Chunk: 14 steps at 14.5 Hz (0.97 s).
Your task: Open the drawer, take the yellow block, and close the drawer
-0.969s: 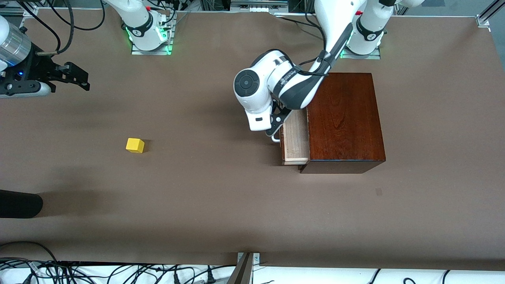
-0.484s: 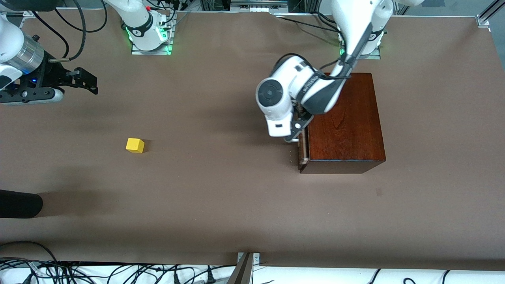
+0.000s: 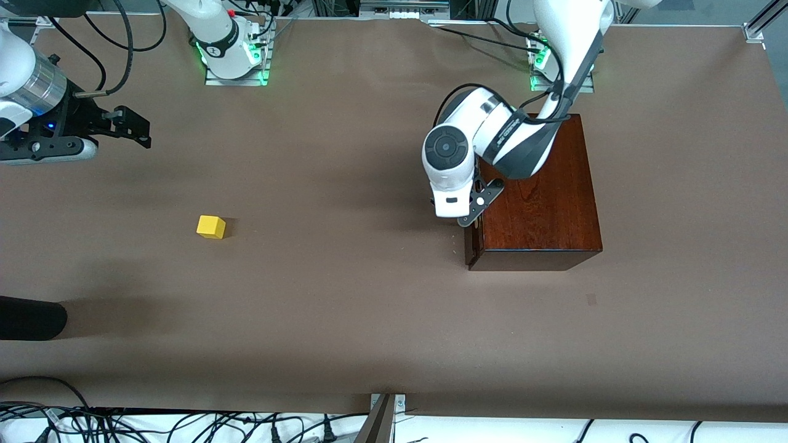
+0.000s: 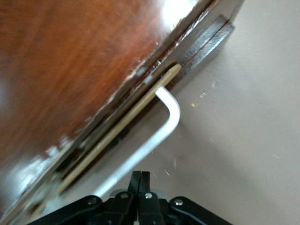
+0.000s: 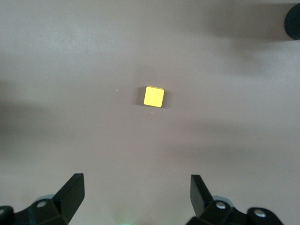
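The dark red-brown wooden box (image 3: 535, 191) stands toward the left arm's end of the table. Its drawer (image 3: 470, 241) is pushed in, with only a thin pale edge (image 4: 123, 132) showing along the dark front. My left gripper (image 3: 471, 216) is right at the drawer front, shut, fingers (image 4: 139, 174) pressed together with nothing between them. The white loop handle (image 4: 161, 129) runs just beside them. The yellow block (image 3: 211, 226) lies on the bare table toward the right arm's end. My right gripper (image 3: 143, 131) hovers open above the table, with the block (image 5: 153, 96) in its view and well clear of its fingers (image 5: 136, 182).
A black rounded object (image 3: 31, 317) juts in at the table's edge at the right arm's end, nearer to the front camera than the block. Cables (image 3: 184, 424) lie along the near edge. Both arm bases stand at the table's back edge.
The drawer has slid from partly open to pushed into the box, with my left gripper following it toward the box. My right gripper has shifted slightly.
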Tool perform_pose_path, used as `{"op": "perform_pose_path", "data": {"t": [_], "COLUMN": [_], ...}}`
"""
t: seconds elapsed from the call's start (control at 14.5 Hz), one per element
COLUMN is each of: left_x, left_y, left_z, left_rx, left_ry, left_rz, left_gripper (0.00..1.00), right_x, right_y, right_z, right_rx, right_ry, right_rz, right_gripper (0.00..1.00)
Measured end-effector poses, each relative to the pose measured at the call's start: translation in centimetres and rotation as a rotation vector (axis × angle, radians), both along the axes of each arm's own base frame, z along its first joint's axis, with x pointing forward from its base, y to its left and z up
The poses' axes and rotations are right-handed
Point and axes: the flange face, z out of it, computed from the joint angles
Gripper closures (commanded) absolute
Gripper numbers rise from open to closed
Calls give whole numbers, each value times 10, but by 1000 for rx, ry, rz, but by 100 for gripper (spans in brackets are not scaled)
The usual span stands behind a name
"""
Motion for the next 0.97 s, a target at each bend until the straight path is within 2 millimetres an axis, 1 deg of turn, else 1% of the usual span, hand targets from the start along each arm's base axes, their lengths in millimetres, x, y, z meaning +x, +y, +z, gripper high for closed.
{"op": "perform_pose_path", "data": {"t": [0.21,0.28,0.42,0.55,0.76,0.97], "left_x": [-6,-9,-12,-7,4,7], "left_y": [1,4,18,46,102,162], "left_z": [81,105,140,167,200,227], "left_rx": [-152,-178,-209,-235,-253,-263], "left_ry": [-23,-36,-57,-72,-72,-52], "left_rz": [60,64,19,-64,-165,-270], "left_gripper": [24,0,0,0,0,0], "right_x": [0,0,0,0,0,0], "right_y": [0,0,0,0,0,0], "right_z": [0,0,0,0,0,-1], "right_rx": [-1,-1,-1,-1,-1,-1], "right_ry": [0,0,0,-1,0,1], "right_rz": [0,0,0,0,0,1], "right_gripper": [0,0,0,0,0,0]}}
